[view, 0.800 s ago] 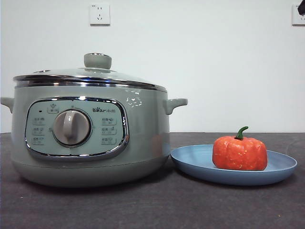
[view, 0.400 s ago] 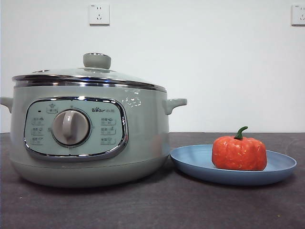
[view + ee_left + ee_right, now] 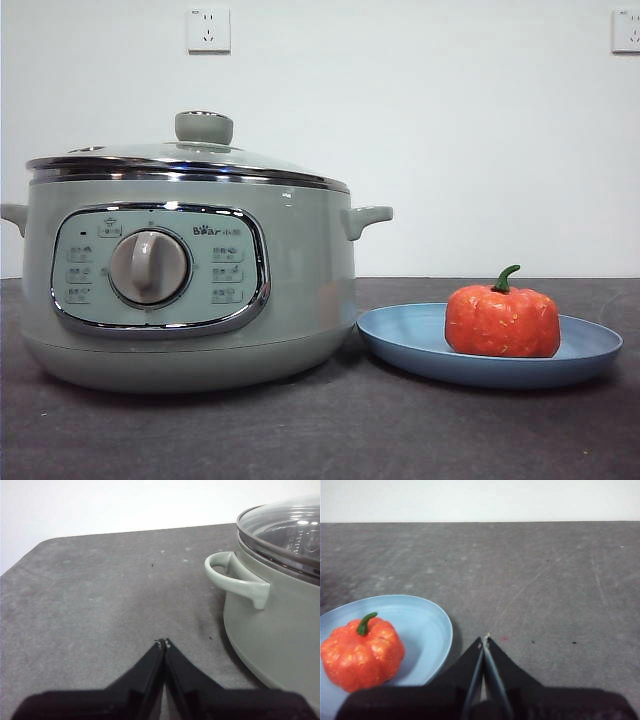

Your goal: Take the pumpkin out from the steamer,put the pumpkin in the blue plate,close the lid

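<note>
The pumpkin (image 3: 502, 320) sits upright in the blue plate (image 3: 400, 340) at the right of the steamer (image 3: 300, 290). The lid (image 3: 190, 160) rests shut on the steamer, its knob on top. In the right wrist view the pumpkin (image 3: 361, 652) lies in the plate (image 3: 427, 625), and my right gripper (image 3: 485, 639) is shut and empty beside the plate. In the left wrist view my left gripper (image 3: 162, 642) is shut and empty over the table, apart from the steamer (image 3: 270, 630) and its lid (image 3: 285, 530). Neither gripper shows in the front view.
The dark grey table (image 3: 330, 430) carries only the steamer and the plate. Two wall sockets (image 3: 208, 29) sit on the white wall behind. The table's rounded far corner (image 3: 45, 542) shows in the left wrist view.
A black gripper tip at the top right corner of the front view has gone out of view. The steamer, lid, plate and pumpkin have not moved.
</note>
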You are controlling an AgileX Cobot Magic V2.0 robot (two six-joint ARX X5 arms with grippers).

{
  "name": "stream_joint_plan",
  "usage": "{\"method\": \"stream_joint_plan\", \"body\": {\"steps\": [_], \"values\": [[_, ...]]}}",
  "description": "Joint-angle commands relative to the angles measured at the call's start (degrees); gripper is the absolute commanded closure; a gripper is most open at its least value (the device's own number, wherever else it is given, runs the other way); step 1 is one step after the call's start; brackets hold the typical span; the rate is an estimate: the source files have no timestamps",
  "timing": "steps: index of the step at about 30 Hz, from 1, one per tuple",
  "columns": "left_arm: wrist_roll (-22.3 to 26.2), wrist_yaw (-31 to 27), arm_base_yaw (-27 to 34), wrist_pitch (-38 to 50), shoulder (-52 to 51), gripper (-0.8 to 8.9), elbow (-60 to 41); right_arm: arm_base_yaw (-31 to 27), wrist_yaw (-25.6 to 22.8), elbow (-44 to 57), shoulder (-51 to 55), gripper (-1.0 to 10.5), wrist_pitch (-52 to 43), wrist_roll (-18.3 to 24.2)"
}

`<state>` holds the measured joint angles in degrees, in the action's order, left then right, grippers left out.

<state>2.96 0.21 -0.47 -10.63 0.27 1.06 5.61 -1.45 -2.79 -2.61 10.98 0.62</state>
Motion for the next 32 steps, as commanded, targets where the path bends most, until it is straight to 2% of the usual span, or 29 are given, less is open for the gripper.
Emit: {"method": "stream_joint_plan", "body": {"steps": [1, 6, 9, 32], "values": [[-0.4, 0.0, 0.2, -0.2, -0.1, 8.16, -0.8, 0.0, 0.1, 1.4, 1.4, 9.5, -0.7, -1.0], [-0.4, 0.0, 0.2, -0.2, -0.2, 8.16, -0.8, 0.1, 0.1, 2.3, 2.6, 9.5, -1.5, -1.8], [-0.4, 0.0, 0.2, -0.2, -0.1, 8.16, -0.8, 0.1, 0.0, 2.3, 2.6, 9.5, -1.5, -4.2], [-0.4, 0.0, 0.2, -0.2, -0.2, 8.16, -0.8, 0.1, -0.4, 2.3, 2.5, 9.5, -1.5, -4.2]]}}
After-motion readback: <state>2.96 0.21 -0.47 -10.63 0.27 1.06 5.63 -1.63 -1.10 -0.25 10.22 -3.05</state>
